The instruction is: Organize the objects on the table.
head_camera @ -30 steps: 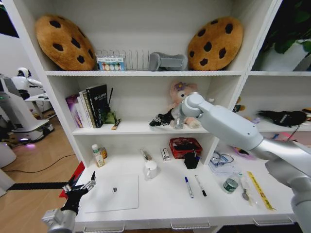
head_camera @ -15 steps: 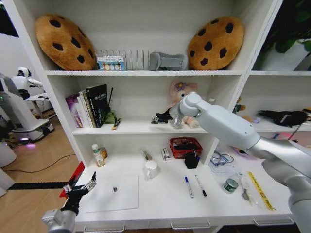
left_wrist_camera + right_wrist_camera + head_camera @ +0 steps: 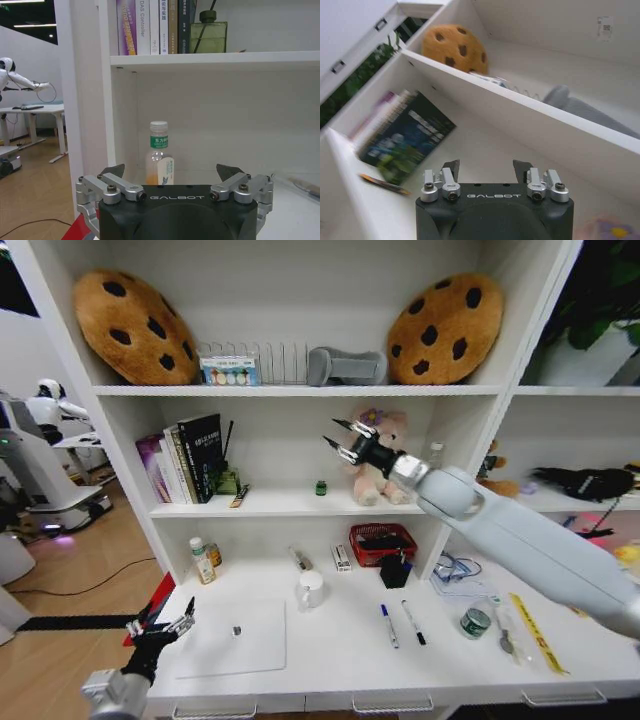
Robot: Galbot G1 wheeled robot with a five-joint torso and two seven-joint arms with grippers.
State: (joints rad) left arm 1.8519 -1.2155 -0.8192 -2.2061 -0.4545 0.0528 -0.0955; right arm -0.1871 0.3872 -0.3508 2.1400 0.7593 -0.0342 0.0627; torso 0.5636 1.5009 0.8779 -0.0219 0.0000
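The table (image 3: 340, 655) spans the near field, with a shelving unit rising at its far side. The silver laptop (image 3: 232, 638) lies closed at near left, a tiny dark grey oblong piece (image 3: 237, 631) on its lid. Two marker pens (image 3: 400, 623) lie side by side right of centre, and a green-lidded jar (image 3: 474, 621) stands further right. A small dark green jar (image 3: 321, 487) stands alone on the middle shelf, left of the pink plush bear (image 3: 380, 462).

The right gripper (image 3: 350, 445) hangs above that shelf, just left of the bear, with its fingers spread and nothing between them. The left gripper (image 3: 158, 627) waits low at the table's near-left corner, fingers likewise spread and empty.

Judgement: the shelf placement looks complete. Clear the arm away on a line that avoids the bear and the upper shelf edge.

Hard to make out: the books (image 3: 402, 136) in the right wrist view are smeared. The right arm covers part of the shelf's right bay. The dark grey piece is too small to identify.
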